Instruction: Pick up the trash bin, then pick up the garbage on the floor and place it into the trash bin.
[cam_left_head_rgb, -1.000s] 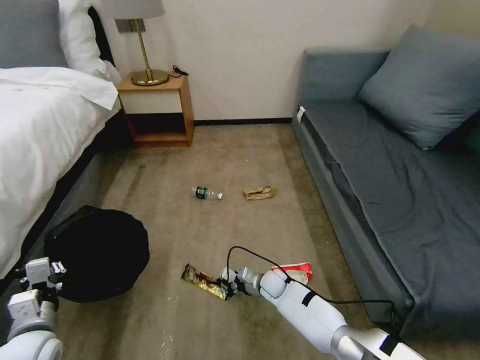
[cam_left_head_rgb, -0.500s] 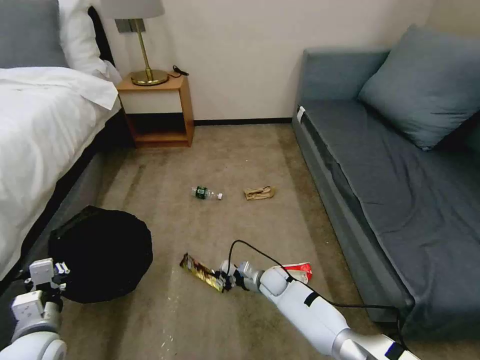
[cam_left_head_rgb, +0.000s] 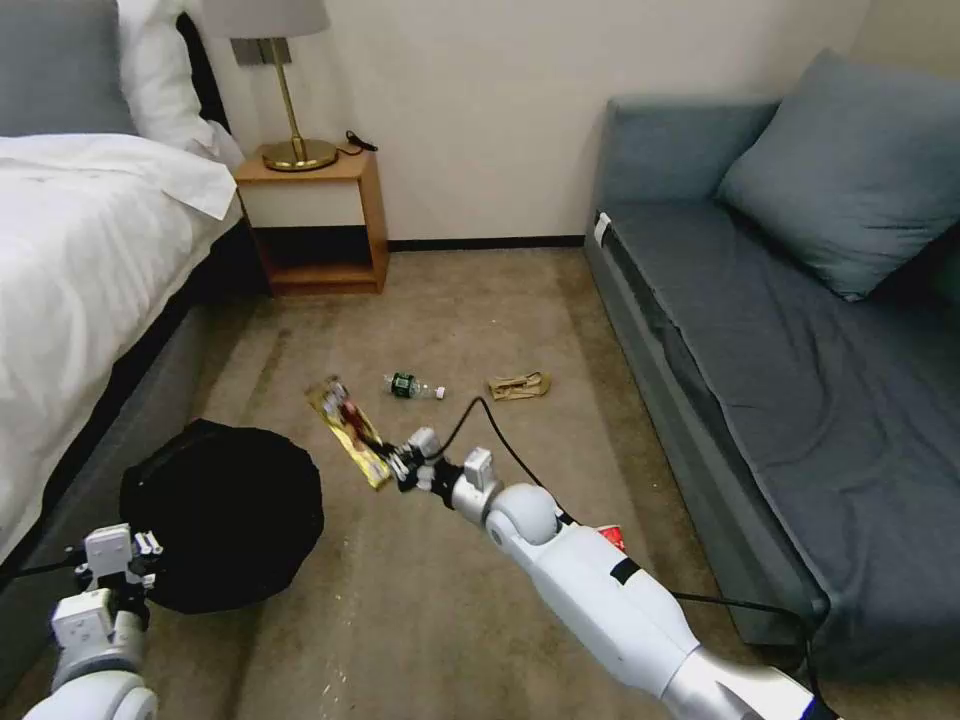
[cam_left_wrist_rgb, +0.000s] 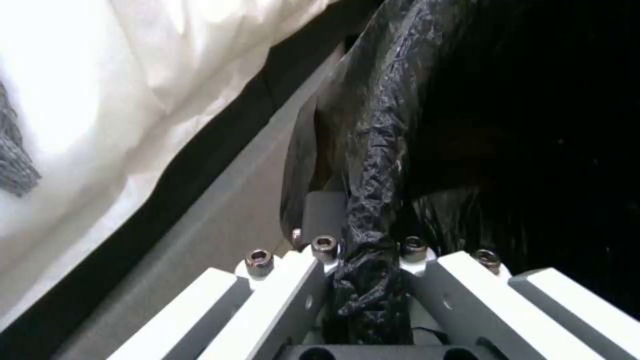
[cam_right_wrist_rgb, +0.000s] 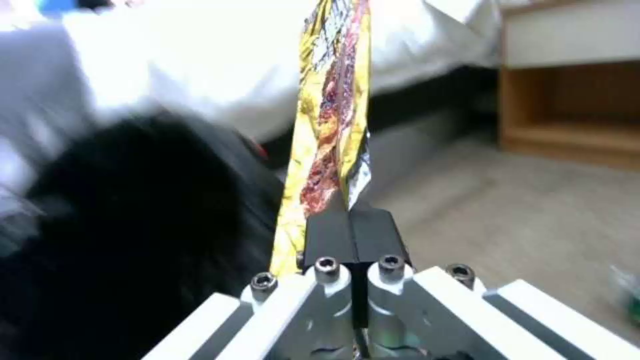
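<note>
The trash bin (cam_left_head_rgb: 225, 515), round and black with a crinkly bag, is at the lower left beside the bed. My left gripper (cam_left_head_rgb: 125, 562) is shut on the bin's bag-covered rim (cam_left_wrist_rgb: 377, 150), pinched between the left gripper's (cam_left_wrist_rgb: 363, 220) pads. My right gripper (cam_left_head_rgb: 402, 466) hangs above the carpet just right of the bin, shut on the gold-brown snack wrapper (cam_left_head_rgb: 348, 430), which stands up from the right gripper's (cam_right_wrist_rgb: 350, 222) shut pads as a long strip (cam_right_wrist_rgb: 333, 100). A small bottle (cam_left_head_rgb: 412, 386) and a tan paper wrapper (cam_left_head_rgb: 520, 385) lie farther off. A red-and-white wrapper (cam_left_head_rgb: 612, 538) peeks from behind my right arm.
A white-sheeted bed (cam_left_head_rgb: 90, 260) runs along the left, right against the bin. A wooden nightstand (cam_left_head_rgb: 315, 215) with a brass lamp stands at the far wall. A grey-blue sofa (cam_left_head_rgb: 800, 330) takes up the right side. Open carpet (cam_left_head_rgb: 450, 310) lies between them.
My right gripper has lifted the gold-brown wrapper off the floor and carried it up and left toward the bin. The left arm and the bin have shifted slightly to the right.
</note>
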